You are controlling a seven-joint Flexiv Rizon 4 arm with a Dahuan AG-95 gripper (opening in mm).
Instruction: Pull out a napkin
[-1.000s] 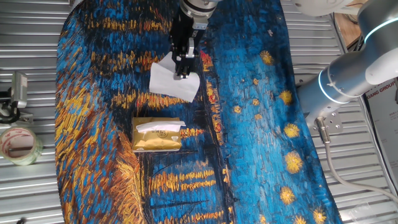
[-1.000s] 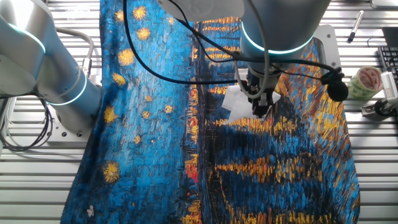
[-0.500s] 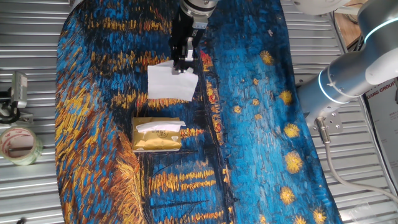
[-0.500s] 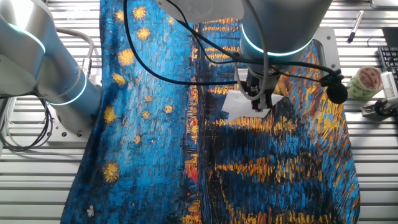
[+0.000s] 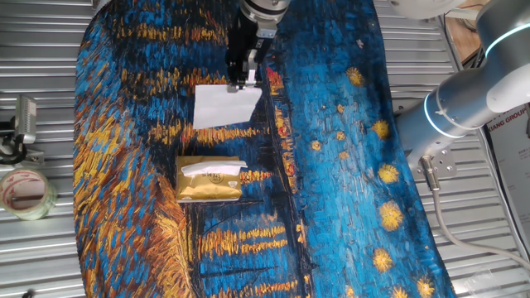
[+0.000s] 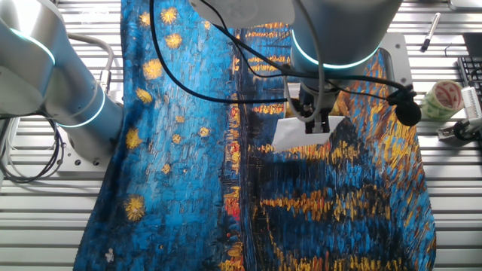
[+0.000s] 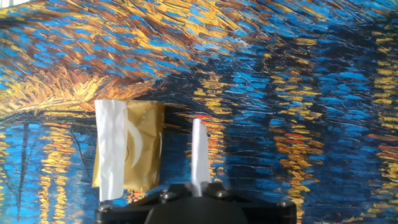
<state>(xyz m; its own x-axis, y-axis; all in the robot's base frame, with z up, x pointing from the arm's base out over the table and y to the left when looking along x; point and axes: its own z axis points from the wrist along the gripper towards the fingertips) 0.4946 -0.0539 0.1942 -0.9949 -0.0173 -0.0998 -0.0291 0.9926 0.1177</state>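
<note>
The white napkin (image 5: pixel 224 106) hangs free in the air from my gripper (image 5: pixel 246 80), which is shut on its top edge. In the other fixed view the napkin (image 6: pixel 292 133) hangs below the gripper (image 6: pixel 316 125). In the hand view the napkin (image 7: pixel 198 152) shows edge-on as a thin white strip rising from between the black jaws (image 7: pixel 199 186). The gold tissue packet (image 5: pixel 209 178) lies flat on the painted cloth below and in front, apart from the napkin, with another white tissue poking from its slot (image 7: pixel 112 146).
The table is covered by a blue and gold painted cloth (image 5: pixel 331 165). A tape roll (image 5: pixel 25 192) and a metal clip (image 5: pixel 25 120) sit on the left metal surface. The robot's base arm (image 5: pixel 464 99) stands at the right.
The gripper has stayed nearly in place, holding the napkin. The sheet has swung from crumpled to hanging flatter.
</note>
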